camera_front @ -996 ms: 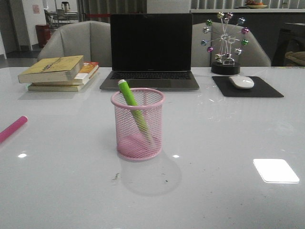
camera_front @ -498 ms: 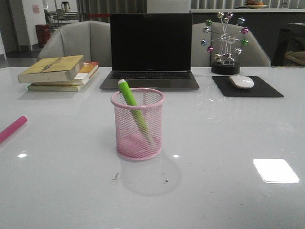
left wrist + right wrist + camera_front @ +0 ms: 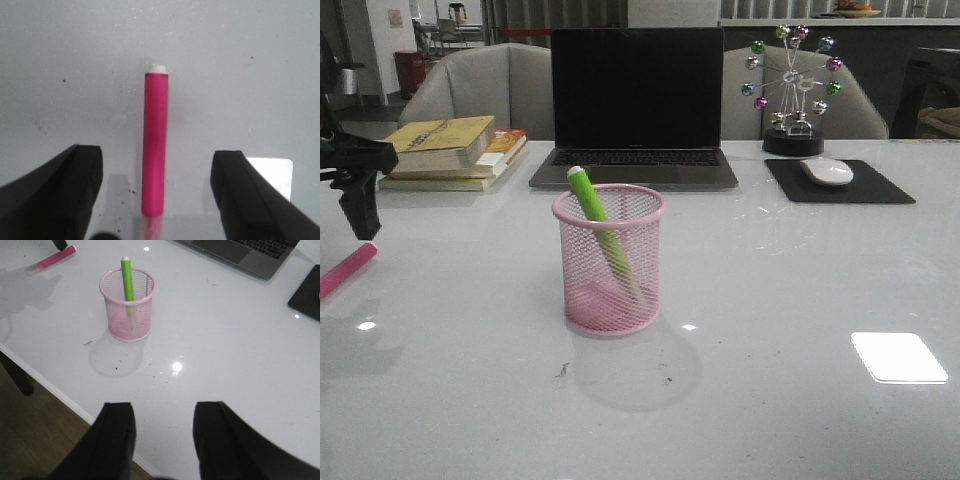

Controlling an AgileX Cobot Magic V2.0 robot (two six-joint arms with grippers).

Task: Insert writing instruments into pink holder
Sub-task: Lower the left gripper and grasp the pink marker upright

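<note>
The pink mesh holder [image 3: 610, 260] stands mid-table with the green marker [image 3: 600, 232] leaning inside it, white end up; both also show in the right wrist view as the holder [image 3: 127, 305] and the green marker [image 3: 127, 284]. The magenta marker [image 3: 347, 269] lies flat at the table's left edge. My left gripper [image 3: 360, 205] hangs above it, open. In the left wrist view the magenta marker [image 3: 155, 145] lies between the spread fingers, untouched, with the left gripper [image 3: 157, 165] straddling it. My right gripper [image 3: 164, 412] is open and empty over the table's near edge.
A laptop [image 3: 636, 105] stands behind the holder. Stacked books [image 3: 445, 152] lie at the back left. A mouse [image 3: 827, 171] on a black pad and a desk toy [image 3: 792, 90] are at the back right. The near table edge [image 3: 50, 386] drops to floor.
My left gripper has come into the front view at the left edge, above the magenta marker. The holder and both markers have not moved.
</note>
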